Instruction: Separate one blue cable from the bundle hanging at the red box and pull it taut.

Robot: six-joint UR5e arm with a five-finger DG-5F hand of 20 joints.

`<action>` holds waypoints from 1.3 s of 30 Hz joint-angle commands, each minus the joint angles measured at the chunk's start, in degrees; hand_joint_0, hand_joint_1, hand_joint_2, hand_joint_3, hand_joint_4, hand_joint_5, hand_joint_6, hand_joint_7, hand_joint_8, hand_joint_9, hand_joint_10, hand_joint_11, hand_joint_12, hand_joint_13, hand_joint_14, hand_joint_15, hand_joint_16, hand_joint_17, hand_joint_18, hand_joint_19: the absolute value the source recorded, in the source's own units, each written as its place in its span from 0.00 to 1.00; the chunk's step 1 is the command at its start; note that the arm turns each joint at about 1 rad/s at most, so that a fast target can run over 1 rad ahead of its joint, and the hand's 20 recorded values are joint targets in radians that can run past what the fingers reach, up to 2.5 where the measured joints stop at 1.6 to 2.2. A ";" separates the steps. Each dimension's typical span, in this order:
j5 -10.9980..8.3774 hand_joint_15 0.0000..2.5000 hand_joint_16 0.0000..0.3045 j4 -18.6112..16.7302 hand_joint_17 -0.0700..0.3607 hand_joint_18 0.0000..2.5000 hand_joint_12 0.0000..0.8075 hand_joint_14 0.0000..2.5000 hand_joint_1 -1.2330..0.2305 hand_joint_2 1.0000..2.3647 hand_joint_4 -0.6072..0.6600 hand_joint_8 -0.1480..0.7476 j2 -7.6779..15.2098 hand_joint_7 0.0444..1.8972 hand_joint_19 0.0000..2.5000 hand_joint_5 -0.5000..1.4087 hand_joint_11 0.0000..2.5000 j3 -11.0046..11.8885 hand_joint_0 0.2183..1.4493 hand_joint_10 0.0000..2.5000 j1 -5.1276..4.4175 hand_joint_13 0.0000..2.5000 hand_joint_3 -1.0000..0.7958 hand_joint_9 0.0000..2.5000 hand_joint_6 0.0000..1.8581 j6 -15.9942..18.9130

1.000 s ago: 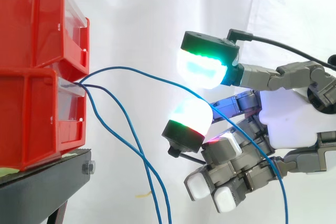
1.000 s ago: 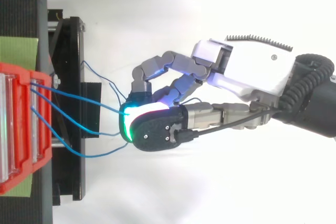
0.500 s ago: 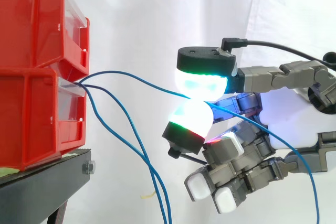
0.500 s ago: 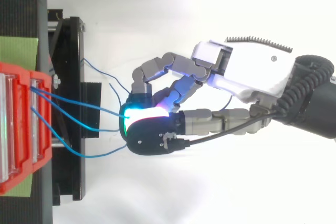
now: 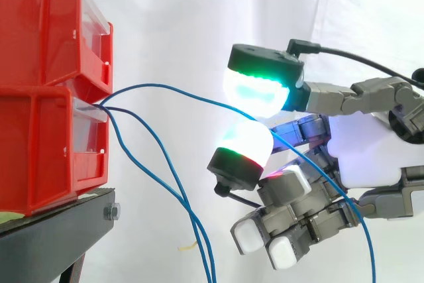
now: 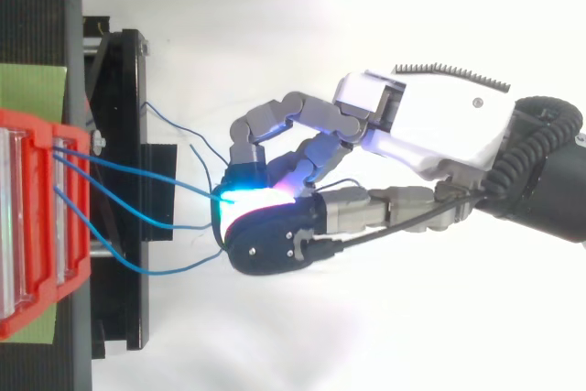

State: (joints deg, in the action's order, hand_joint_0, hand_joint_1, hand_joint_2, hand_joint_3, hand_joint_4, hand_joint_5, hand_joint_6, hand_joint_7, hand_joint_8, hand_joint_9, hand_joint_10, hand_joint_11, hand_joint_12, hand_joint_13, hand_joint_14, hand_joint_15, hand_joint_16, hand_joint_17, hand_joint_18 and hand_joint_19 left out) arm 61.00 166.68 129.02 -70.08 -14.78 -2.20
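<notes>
We are pinching the thin, smooth blue cable (image 5: 159, 85), which is arching from the lower red box (image 5: 40, 150) to the hand (image 5: 368, 154), between two rounded glowing pads (image 5: 255, 91), so we are advising a firm squeeze and a slow straight pull, as the other cables (image 5: 191, 217) are hanging loose below.

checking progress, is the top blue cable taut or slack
Slack: the cable arcs from the red box to the hand, then droops.

Level side and overhead views, both near hand (image 5: 368, 158)
</notes>
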 commanded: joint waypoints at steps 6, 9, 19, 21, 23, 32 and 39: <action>0.00 0.27 0.16 0.04 0.42 0.24 0.49 0.01 0.53 0.01 0.60 0.56 0.00 0.65 0.29 0.20 0.47 -0.05 0.30 0.01 0.01 0.30 0.40 0.47 0.46 0.00; 0.00 0.28 0.17 0.04 0.43 0.23 0.49 0.01 0.54 0.01 0.61 0.56 0.00 0.66 0.30 0.20 0.46 0.04 0.29 0.01 0.01 0.30 0.42 0.48 0.45 0.00; 0.00 0.27 0.17 0.04 0.44 0.24 0.51 0.01 0.49 0.01 0.63 0.57 0.00 0.67 0.29 0.20 0.46 -0.05 0.28 0.01 0.10 0.30 0.37 0.47 0.44 0.09; 0.00 0.27 0.17 -0.04 0.44 0.24 0.51 0.01 0.48 0.01 0.63 0.57 0.00 0.67 0.29 0.19 0.46 0.04 0.27 0.01 0.19 0.30 0.35 0.47 0.45 0.53; -0.26 0.27 0.18 -0.22 0.44 0.25 0.51 0.01 0.48 0.01 0.63 0.58 0.00 0.66 0.29 0.19 0.46 -0.05 0.26 0.01 0.36 0.31 0.33 0.47 0.45 0.97; -2.20 0.27 0.19 -1.27 0.46 0.26 0.54 0.01 0.51 0.00 0.64 0.59 0.09 0.60 0.29 0.18 0.46 -0.05 0.23 0.01 0.54 0.31 0.28 0.46 0.44 0.26; -3.43 0.27 0.19 -2.24 0.46 0.26 0.54 0.01 0.53 0.00 0.64 0.60 0.09 0.60 0.28 0.18 0.47 -0.05 0.23 0.01 0.45 0.32 0.28 0.46 0.44 -1.41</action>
State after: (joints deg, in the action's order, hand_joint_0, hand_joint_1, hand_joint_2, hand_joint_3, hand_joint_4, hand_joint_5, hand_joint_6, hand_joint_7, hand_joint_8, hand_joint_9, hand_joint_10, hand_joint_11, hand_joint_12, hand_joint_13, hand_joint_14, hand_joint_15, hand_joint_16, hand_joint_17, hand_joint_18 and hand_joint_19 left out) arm 57.90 164.92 129.11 -70.14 -14.25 -2.75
